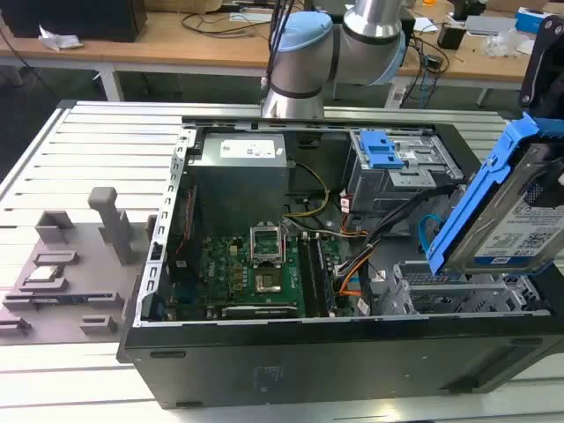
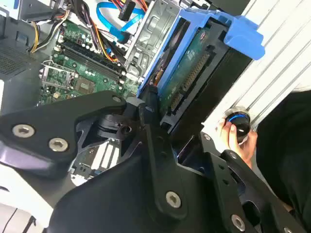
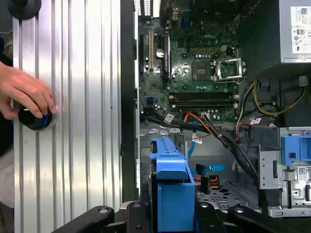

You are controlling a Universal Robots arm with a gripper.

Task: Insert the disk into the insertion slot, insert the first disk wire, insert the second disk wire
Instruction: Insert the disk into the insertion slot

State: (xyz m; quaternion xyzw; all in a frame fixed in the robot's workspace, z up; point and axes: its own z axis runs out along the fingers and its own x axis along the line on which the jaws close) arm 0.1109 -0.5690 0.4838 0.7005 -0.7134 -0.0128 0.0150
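Observation:
My gripper is shut on the disk, a silver drive with a white-and-blue label in a bright blue carrier. The disk hangs steeply tilted at the exterior view's right, above the insertion slot. The slot is a low perforated silver cage in the open computer case, and nothing sits in it. In the second wrist view the disk's green circuit side faces the camera between my black fingers. A blue flat cable and a bundle of coloured wires lie loose beside the slot. I cannot tell which is which disk wire.
The taller grey cage with a blue latch stands behind the slot. The motherboard and power supply take up the rest of the case. A person's hand rests on a black-and-blue knob on the ribbed table. Grey fixtures lie at the exterior view's left.

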